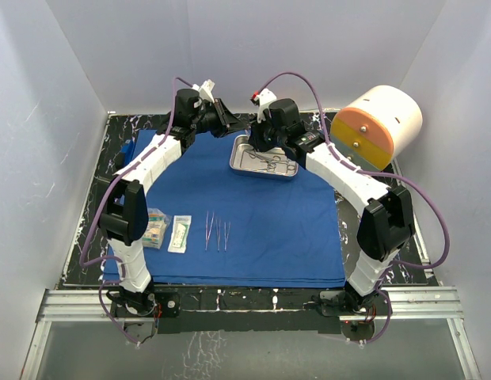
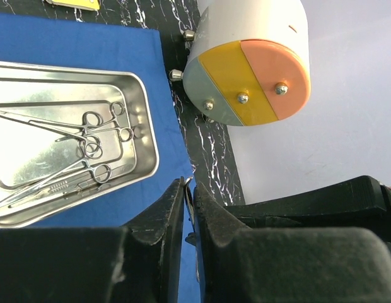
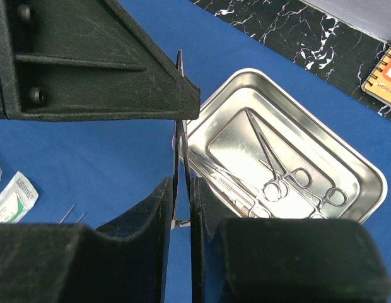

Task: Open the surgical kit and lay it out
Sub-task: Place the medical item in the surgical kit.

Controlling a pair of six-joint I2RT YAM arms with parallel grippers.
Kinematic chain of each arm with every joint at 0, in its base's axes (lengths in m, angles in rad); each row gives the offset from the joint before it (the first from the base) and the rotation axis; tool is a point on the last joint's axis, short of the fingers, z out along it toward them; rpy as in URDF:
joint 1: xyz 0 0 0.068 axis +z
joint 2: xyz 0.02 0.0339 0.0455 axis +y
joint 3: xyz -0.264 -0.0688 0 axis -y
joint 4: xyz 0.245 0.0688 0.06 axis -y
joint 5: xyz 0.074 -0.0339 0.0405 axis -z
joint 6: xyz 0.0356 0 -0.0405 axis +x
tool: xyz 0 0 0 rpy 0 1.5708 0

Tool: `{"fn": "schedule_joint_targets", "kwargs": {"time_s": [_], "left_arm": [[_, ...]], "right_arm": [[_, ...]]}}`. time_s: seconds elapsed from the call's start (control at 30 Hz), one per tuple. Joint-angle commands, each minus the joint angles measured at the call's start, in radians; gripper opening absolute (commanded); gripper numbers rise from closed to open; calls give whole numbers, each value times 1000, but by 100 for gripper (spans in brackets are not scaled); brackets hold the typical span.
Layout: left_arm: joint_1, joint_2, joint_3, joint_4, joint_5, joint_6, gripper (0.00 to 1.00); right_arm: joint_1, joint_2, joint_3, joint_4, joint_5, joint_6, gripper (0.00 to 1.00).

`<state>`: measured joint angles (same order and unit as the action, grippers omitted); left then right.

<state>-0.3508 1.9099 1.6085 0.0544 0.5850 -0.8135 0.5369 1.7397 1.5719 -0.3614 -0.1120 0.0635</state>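
While both arms reached toward the far side of the table [image 2: 208, 151], you had the surgical kit lying open. The blue cloth [image 1: 269, 229] was spread flat across the middle of the table. The steel tray [image 3: 309, 126] sat on it at 12 o'clock, close to the cloth's far edge. Inside the tray, several ring-handled clamps [image 3: 290, 180] lay loosely together, some crossing one another. Toward 8 o'clock on the cloth, a short row of slender forceps [image 1: 217, 231] lay side by side. Just beside them, at their 9 o'clock, were the two clear packets [image 1: 180, 233], the outer one right against your left arm's elbow.

Your right fingers [image 3: 163, 208] were pressed almost together, pinching a slender steel instrument [image 3: 176, 151]. It stood up between them above the cloth, just beside the tray's corner at about 10 o'clock. Your left fingers [image 2: 170, 211] met it from the other end, drawn close with only a thin gap between them. A sliver of bright metal showed in that gap, so they seemed to pinch the same instrument, though the wrist view was too tight to be sure. The two sets of fingers were close to each other, tip toward tip. The big white-and-orange cylinder [image 1: 378, 127] lay on its side off the cloth at 2 o'clock, apart from the tray.
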Motion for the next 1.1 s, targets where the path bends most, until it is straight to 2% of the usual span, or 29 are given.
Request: {"fn": "schedule_joint_targets", "kwargs": {"time_s": [0.0, 0.1, 0.2, 0.23, 0.37, 0.47, 0.53, 0.67, 0.77, 1.07], "left_arm": [[-1, -4, 12, 37, 28, -10, 7], [-1, -8, 9, 38, 29, 4, 0], [-2, -17, 5, 39, 42, 36, 0], [-1, -21, 1, 37, 47, 48, 0], [-1, -54, -42, 36, 88, 78, 0], [-1, -81, -102, 46, 157, 95, 0], [-1, -100, -148, 57, 210, 107, 0], [-15, -174, -314, 182, 273, 104, 0], [-69, -236, -451, 281, 322, 128, 0], [-155, -245, -677, 366, 435, 260, 0]], "right_arm": [[6, -71, -14, 62, -18, 15, 0], [6, -77, -19, 57, -44, 3, 0], [6, -93, -28, 55, -76, -23, 0], [6, -100, -31, 51, -86, -33, 4], [4, -143, -54, 47, -121, -69, 28], [-5, -183, -69, 33, -197, -109, 59], [-17, -213, -82, 27, -258, -132, 69], [-87, -279, -116, 24, -363, -155, 74], [-171, -316, -144, 31, -398, -157, 75], [-378, -362, -283, 22, -484, -210, 74]]}}
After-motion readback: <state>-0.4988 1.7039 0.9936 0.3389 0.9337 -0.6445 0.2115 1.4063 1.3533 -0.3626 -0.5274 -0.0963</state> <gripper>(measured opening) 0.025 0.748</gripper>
